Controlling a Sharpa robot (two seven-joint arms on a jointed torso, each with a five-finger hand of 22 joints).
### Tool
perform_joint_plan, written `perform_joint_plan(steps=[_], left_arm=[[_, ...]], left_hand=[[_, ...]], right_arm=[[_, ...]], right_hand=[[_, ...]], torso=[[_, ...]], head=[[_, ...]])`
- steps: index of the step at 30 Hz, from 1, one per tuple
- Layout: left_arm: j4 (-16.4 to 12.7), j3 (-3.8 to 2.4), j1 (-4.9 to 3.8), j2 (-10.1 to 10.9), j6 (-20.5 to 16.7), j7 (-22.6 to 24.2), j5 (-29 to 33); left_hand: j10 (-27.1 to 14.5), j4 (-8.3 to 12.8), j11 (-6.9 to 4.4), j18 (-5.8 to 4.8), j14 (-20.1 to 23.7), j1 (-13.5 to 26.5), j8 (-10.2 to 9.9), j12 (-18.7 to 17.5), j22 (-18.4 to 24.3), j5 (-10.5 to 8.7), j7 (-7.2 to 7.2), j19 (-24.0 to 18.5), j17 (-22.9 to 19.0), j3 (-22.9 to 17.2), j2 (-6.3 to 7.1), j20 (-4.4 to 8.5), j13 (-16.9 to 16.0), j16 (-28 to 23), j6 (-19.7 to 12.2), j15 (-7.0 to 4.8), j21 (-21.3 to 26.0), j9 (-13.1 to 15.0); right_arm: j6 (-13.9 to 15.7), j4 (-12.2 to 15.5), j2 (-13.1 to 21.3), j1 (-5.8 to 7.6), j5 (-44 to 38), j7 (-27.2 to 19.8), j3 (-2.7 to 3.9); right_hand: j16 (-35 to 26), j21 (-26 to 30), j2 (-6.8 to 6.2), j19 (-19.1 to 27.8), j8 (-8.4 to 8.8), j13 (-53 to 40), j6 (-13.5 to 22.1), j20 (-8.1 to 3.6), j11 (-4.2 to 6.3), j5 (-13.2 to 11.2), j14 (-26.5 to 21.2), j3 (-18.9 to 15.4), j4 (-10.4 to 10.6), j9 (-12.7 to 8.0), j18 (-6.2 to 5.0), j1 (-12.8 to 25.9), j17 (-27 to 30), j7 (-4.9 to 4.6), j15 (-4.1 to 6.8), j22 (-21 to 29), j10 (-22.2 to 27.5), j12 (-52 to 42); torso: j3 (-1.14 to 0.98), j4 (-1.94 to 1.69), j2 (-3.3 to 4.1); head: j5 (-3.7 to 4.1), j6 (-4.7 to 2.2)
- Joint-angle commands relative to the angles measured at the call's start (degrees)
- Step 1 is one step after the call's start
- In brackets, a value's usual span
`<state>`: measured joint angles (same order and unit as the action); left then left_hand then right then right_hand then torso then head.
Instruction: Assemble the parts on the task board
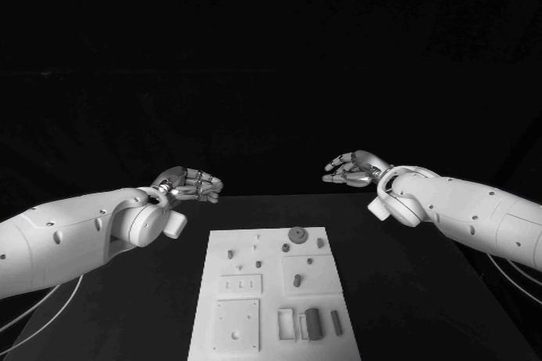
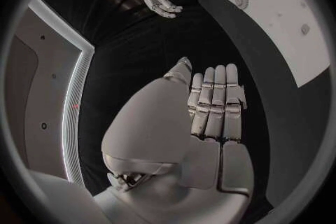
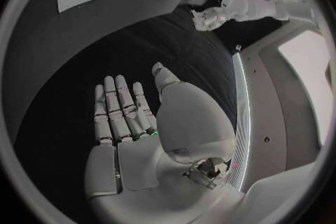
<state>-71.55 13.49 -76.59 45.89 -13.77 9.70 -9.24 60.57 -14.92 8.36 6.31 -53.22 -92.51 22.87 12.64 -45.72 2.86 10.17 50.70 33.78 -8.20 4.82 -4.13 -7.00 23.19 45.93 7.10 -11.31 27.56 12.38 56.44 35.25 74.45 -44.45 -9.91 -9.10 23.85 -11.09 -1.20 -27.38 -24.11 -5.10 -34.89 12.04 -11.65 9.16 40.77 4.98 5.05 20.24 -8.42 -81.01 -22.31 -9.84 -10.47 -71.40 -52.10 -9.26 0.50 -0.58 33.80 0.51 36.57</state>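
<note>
The task board (image 1: 271, 294) lies flat on the black bench (image 1: 418, 298), at the six o'clock end of the head view, its long side running toward twelve. Small parts sit on it — a round disc part (image 1: 297, 235) near its far edge at about one o'clock of the board's middle, and a cluster of upright block parts (image 1: 307, 324) at its near right corner, about five o'clock.

The left robot hand (image 1: 192, 185) hangs off the board's far left corner, at about eleven o'clock from the board's middle, holding nothing; in its wrist view the fingers (image 2: 218, 103) lie straight and side by side. The right robot hand (image 1: 355, 171) hangs at about one o'clock, beyond the far edge — also empty, fingers (image 3: 119, 109) extended and slightly apart.
</note>
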Motion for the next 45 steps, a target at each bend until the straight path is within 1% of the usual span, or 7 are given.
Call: perform_joint_plan(steps=[1,8,10,15,23,38,45], left_arm=[[-3.0,0.05,-0.32,1.3,3.4,1.1,-3.4],[-8.2,0.07,-1.09,3.2,3.7,2.0,-6.0],[-9.5,0.06,-1.38,3.6,3.3,2.3,-6.0],[-12.2,-0.11,-2.35,4.7,2.7,1.9,-6.0],[-13.1,-0.08,-3.56,4.7,2.7,1.0,-6.0],[-13.6,0.05,-4.45,4.6,2.1,-2.5,-7.0],[-14.0,0.11,-4.88,5.1,1.3,-3.0,-7.6]], left_hand=[[1.7,-0.2,-0.66,0.93,-1.4,-0.9,0.2,0.4,0.0,0.12,-0.41,1.4,0.4,0.4,-0.04,0.37,-0.3,0.6,1.3,-0.66,-0.6,-0.2],[3.7,-1.3,-1.21,0.34,-2.6,-3.9,-0.9,-0.6,0.9,0.07,-1.03,3.2,1.6,1.4,-0.66,1.23,-0.4,0.2,3.5,-1.17,0.0,-1.3],[3.7,-1.4,-1.17,0.17,-2.5,-4.0,-1.1,-0.9,1.0,0.09,-1.06,3.2,1.7,1.7,-0.52,1.3,-0.3,-0.1,3.6,-1.08,0.2,-1.4],[3.8,-1.6,-1.07,-0.07,-2.6,-3.9,-1.5,-1.4,1.2,0.07,-1.02,3.4,1.9,2.3,-0.31,1.47,-0.2,-0.3,3.7,-1.05,0.5,-1.7],[3.2,-1.7,-0.6,-0.45,-3.0,-2.8,-2.5,-2.5,1.4,0.03,-0.36,4.0,2.4,3.7,0.62,1.89,0.0,-0.6,3.0,-1.17,0.6,-2.2],[3.0,-1.8,-0.26,-1.22,-2.5,-0.9,-3.7,-3.6,1.7,-0.02,0.33,3.9,3.0,5.2,2.27,2.31,0.1,-1.4,1.7,-0.85,1.2,-2.7],[3.2,-1.8,-0.31,-1.47,-2.4,0.0,-3.7,-3.7,1.7,-0.03,0.31,3.9,3.2,5.3,2.94,2.51,0.0,-1.7,1.8,-0.78,1.4,-2.7]], right_arm=[[-3.7,2.3,0.1,0.37,-20.8,2.3,0.17],[-3.3,5.5,-0.2,0.72,-32.7,4.3,0.34],[-3.2,6.2,-0.6,0.73,-35.2,4.5,0.34],[-4.8,8.9,-1.8,0.73,-42.3,5.9,0.34],[-6.6,12.3,-3.3,0.67,-48.8,8.4,0.33],[-5.7,12.1,-4.8,-2.38,-56.5,12.1,-0.02],[-5.8,12.7,-4.0,-2.49,-56.7,12.4,-0.02]], right_hand=[[1.8,-0.5,-1.93,-8.8,-0.41,-0.2,-7.0,-0.06,2.33,0.3,9.3,0.0,-2.9,-0.5,-3.31,-1.0,-2.0,-1.92,2.82,0.7,-8.2,-0.4],[6.4,-4.7,-2.92,-19.2,-0.57,-1.4,-10.8,-0.81,4.09,0.3,19.9,1.2,-5.9,0.3,-6.55,-0.7,-6.6,-1.05,7.24,-0.6,-13.0,-0.6],[11.1,-8.0,-2.88,-25.5,-0.24,-2.1,-12.0,-2.85,5.0,0.3,25.6,1.7,-8.0,0.6,-6.58,0.1,-10.0,-0.71,9.7,-2.0,-14.9,-0.5],[23.2,-14.2,-2.93,-33.8,1.34,-3.2,-13.6,-6.53,6.08,0.3,31.8,3.4,-12.7,0.7,-6.58,3.6,-18.3,-0.32,11.14,-5.2,-16.5,1.0],[38.8,-26.4,-3.19,-35.8,4.16,-4.1,-14.7,-9.4,5.79,0.4,31.0,11.4,-21.5,-0.3,-6.58,11.6,-25.4,-0.36,10.91,-5.1,-17.4,4.4],[42.0,-31.1,-5.54,-34.3,5.64,-2.3,-13.1,-9.95,3.79,0.3,30.3,15.7,-21.8,-0.8,-6.58,13.2,-24.0,-0.35,9.04,-4.9,-11.5,5.7],[43.1,-32.1,-5.8,-34.5,5.66,-1.4,-12.9,-10.08,3.33,0.2,30.4,16.5,-21.8,-0.7,-6.58,13.1,-23.6,-0.25,8.62,-5.0,-10.0,5.5]], torso=[[-0.35,-0.2,1.7],[-0.49,-1.5,3.35],[-0.5,-2.01,3.78],[-0.36,-3.37,5.12],[-0.12,-4.81,7.04],[0.24,-5.84,8.45],[0.39,-6.03,9.13]], head=[[0.04,-0.48],[0.64,-0.18],[0.85,-0.16],[1.16,0.05],[1.89,-0.16],[4.06,0.11],[4.26,0.29]])
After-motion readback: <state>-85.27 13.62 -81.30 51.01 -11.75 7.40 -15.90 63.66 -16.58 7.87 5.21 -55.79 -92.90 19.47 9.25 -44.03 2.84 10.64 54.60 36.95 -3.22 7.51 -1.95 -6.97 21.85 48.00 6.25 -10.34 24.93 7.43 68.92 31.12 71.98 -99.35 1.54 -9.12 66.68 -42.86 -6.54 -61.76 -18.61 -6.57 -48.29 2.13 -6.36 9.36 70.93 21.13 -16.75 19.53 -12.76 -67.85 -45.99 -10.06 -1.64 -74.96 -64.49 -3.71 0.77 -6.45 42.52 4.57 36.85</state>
